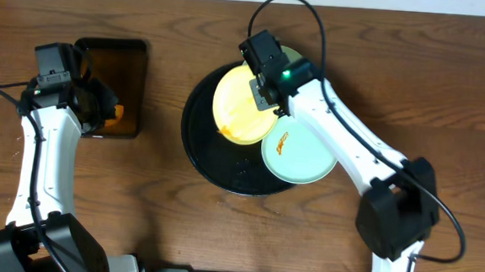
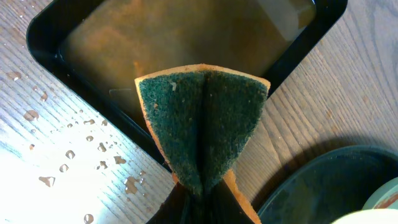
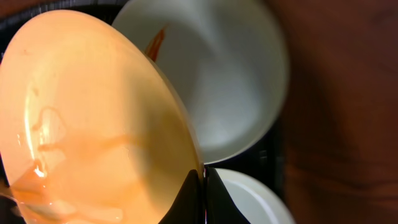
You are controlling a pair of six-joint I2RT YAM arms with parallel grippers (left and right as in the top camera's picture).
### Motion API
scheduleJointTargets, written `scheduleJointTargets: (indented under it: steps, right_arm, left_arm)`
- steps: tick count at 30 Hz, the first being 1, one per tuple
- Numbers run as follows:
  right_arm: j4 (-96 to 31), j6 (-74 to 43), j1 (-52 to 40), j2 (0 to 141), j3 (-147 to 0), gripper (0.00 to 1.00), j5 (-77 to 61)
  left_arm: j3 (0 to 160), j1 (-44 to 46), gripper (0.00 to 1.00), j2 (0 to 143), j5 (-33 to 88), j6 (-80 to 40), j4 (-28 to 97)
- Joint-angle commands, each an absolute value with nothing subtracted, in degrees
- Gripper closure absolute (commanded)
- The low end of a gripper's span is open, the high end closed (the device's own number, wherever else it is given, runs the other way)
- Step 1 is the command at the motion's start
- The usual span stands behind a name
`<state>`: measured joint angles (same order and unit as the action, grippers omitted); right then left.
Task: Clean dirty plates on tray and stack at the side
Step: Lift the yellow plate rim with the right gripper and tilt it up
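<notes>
Overhead, I found the right gripper (image 1: 266,91) clamped on the 1 o'clock rim of the pale yellow plate (image 1: 240,110), which sat over the 11 o'clock part of the round black tray (image 1: 203,163) and looked tilted, its 7 o'clock edge lowest. One mint plate (image 1: 300,156), with its orange smear (image 1: 282,141) unwiped, lay at the tray's 4 o'clock side and overhung the rim; a second mint plate (image 1: 292,55) peeked out at 1 o'clock, mostly hidden by the arm. On the right wrist view the fingers (image 3: 194,186) pinched only a thin bite of the yellow rim, and orange liquid (image 3: 31,186) had pooled toward the low edge. Off at 9 o'clock, the left gripper (image 2: 200,202) squeezed a folded sponge (image 2: 202,124), green face up, over the rectangular tray (image 2: 50,37) of brownish liquid, with water drops (image 2: 68,152) on the table (image 2: 348,93). My worry was the grip: so shallow a pinch on a wet, glossy rim could let the plate slide or pivot once the sponge pressed on it. Tipped any steeper, the pooled sauce would likely run off the low edge. Swung carelessly, the plate could clip the mint plate beside it, and a dripping sponge would trail water across the wood.
</notes>
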<state>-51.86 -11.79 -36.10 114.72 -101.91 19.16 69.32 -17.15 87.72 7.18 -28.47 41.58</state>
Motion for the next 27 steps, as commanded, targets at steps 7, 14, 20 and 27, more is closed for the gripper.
scheduleJointTargets:
  steps: [7,14,20,27]
  right_arm:
    - [-50.52,2.83,-39.72,108.38,-103.46,0.98,33.89]
    - [-48.05,8.95,-44.14,108.38,-103.46,0.98,45.43]
    - [-46.48,8.93,-47.70,108.38,-103.44,0.98,48.21]
    - [-46.52,8.84,-49.41,108.42,-103.44,0.98,47.75]
  left_arm:
    - [69.58,-17.34,0.91,87.68,7.05,-28.08,41.52]
    - [69.58,-17.34,0.90,87.68,7.05,-28.08,41.52]
    - [69.58,-17.34,0.91,87.68,7.05,-28.05,41.52]
    - [69.58,-17.34,0.91,87.68,7.05,-28.08,41.52]
